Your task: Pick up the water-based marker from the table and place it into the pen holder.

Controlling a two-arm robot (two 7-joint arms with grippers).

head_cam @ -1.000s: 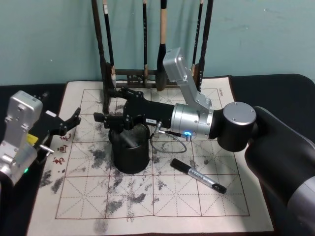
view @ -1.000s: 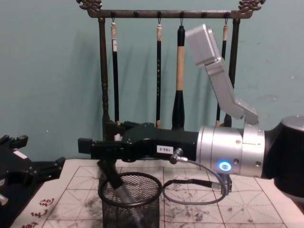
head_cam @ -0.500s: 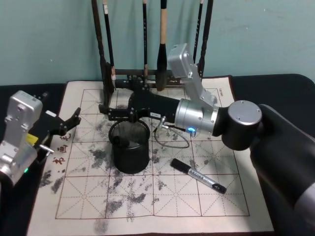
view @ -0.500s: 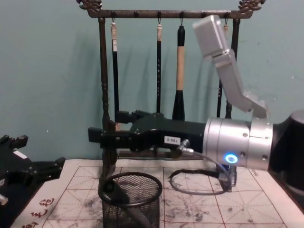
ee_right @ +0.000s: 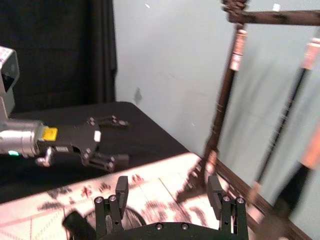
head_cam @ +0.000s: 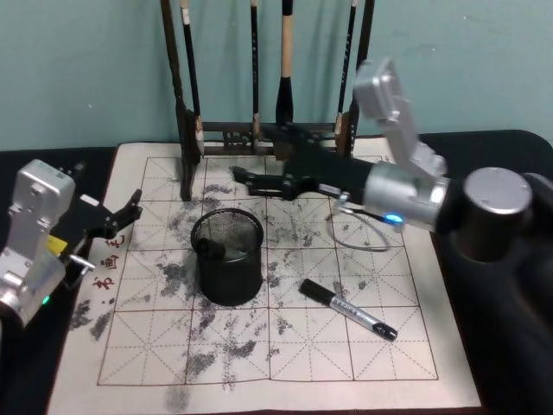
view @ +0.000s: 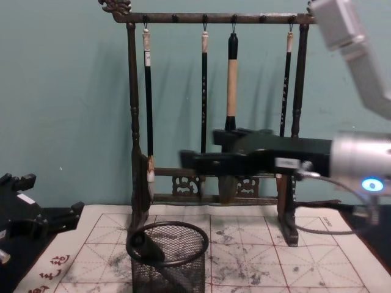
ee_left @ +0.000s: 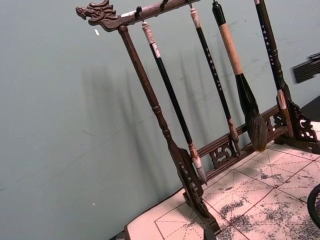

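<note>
The black wire-mesh pen holder (head_cam: pixel 226 257) (view: pixel 168 259) stands on the white mat (head_cam: pixel 389 346). A marker leans inside it, black cap (head_cam: pixel 208 248) (view: pixel 137 240) up against the rim on my left side. A second water-based marker (head_cam: pixel 348 309), black-capped with a silver barrel, lies flat on the mat to the right of the holder. My right gripper (head_cam: pixel 243 178) (view: pixel 187 160) (ee_right: pixel 168 194) hovers open and empty, above and behind the holder. At the mat's left edge my left gripper (head_cam: pixel 123 216) (view: pixel 63 216) rests open and empty.
A tall dark wooden brush rack (head_cam: pixel 268 130) (view: pixel 214 104) (ee_left: pixel 170 145) with several hanging brushes stands along the back of the mat, close behind my right gripper. A grey cable (head_cam: pixel 363 238) loops under the right forearm. Dark table (head_cam: pixel 501 147) surrounds the mat.
My right gripper has lifted off the pen holder and pulled back to the right, towards the rack. The marker stays leaning inside the holder. The left arm has not moved.
</note>
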